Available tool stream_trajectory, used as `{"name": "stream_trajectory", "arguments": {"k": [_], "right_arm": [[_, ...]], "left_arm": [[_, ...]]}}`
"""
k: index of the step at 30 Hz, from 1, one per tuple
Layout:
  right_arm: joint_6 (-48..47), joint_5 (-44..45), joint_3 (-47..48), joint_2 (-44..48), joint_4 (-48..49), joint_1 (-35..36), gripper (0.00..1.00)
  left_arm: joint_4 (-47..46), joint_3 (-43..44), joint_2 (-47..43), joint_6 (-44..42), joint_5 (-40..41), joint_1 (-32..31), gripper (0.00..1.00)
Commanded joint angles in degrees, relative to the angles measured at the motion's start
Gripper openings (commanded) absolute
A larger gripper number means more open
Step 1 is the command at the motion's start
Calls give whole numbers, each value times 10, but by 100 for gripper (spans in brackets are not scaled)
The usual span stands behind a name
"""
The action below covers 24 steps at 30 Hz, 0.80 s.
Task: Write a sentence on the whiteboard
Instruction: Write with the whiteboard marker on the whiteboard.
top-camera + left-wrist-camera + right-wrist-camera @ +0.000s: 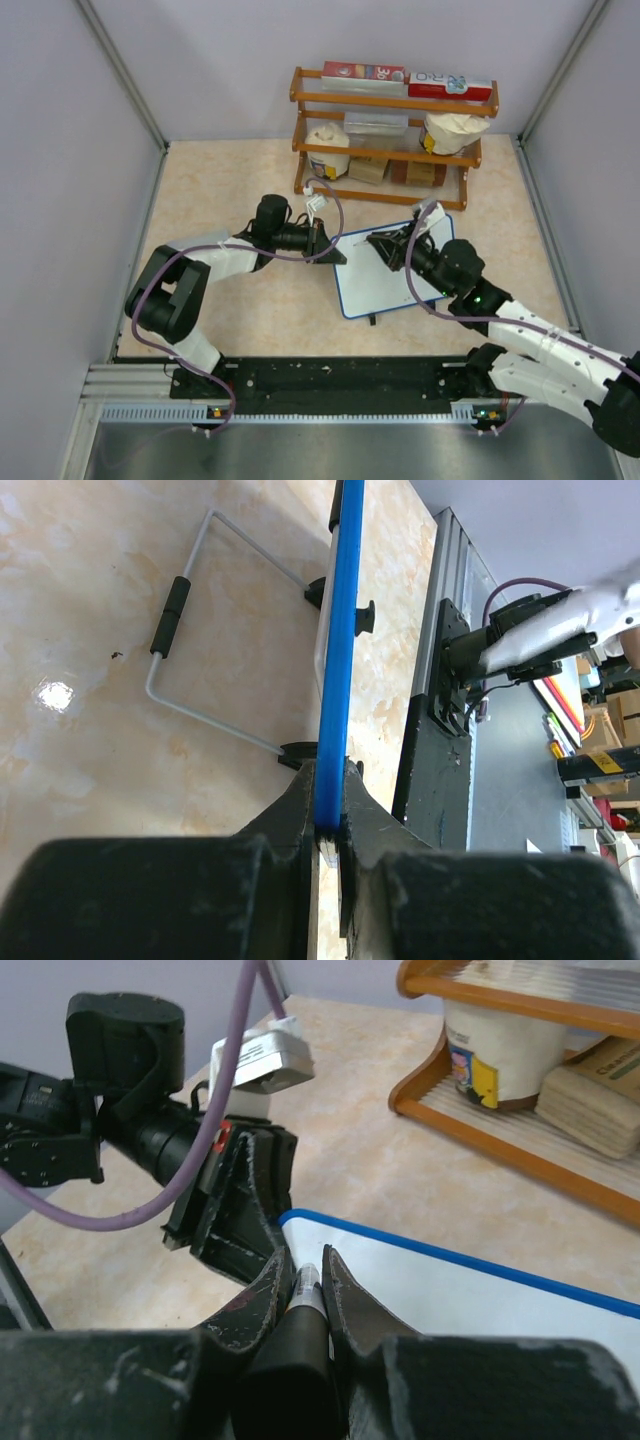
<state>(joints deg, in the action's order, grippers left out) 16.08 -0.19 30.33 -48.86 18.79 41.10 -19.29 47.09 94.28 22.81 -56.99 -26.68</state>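
Left gripper (336, 251), right gripper (376, 240) clamped (arms angled inward).

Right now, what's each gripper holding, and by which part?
Left gripper pinches the whiteboard by its blue rim. Right gripper clamps a marker by its barrel, tip out.

Blue-rimmed white whiteboard (385, 285), askew

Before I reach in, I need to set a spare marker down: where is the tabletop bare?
The table lies bare at back left, between wall and rack, and in front, between left arm and whiteboard. Crowded: the board's left edge, where left hand and right hand meet, and the strip before the rack.
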Motion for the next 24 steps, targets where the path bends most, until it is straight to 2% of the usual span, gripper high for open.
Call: {"name": "stream_trajectory", "arguments": {"k": [1,8,24], "right_arm": [[-32,63,25,-26,11,45,0],[-29,120,20,-39,37,46,0],[-16,113,32,-79,78,46,0]], "left_arm": [[36,0,19,-54,47,0,0],[36,0,20,-54,47,1,0],[38,3,23,-54,43,1,0]]}}
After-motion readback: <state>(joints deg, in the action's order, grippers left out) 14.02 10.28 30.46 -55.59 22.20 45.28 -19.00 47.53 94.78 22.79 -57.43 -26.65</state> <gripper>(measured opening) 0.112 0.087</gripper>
